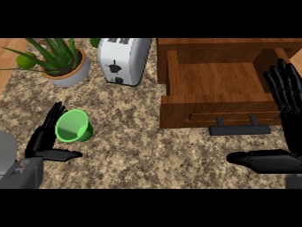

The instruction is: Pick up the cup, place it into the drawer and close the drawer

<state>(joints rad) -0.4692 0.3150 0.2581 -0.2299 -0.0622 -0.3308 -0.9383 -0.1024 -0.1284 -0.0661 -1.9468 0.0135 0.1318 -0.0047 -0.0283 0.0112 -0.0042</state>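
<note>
Granite-patterned desk (133,150) seen from above: at far left, the left hand (45,135) is released, its fingers straight and pointing up the view, thumb stretched out low, lying right beside the green cup (73,126), which is tipped on its side with its mouth facing the viewer; contact between the two cannot be made out. Behind them stands a potted plant (58,60) in a grey pot with an orange rim, and just to its right a white toaster (124,60). Farther right, the wooden drawer (212,84) is pulled open, its dark handle (239,129) toward the viewer. At far right, the right hand (297,128) is released too, fingers straight, overlapping the drawer's right edge, holding nothing
</note>
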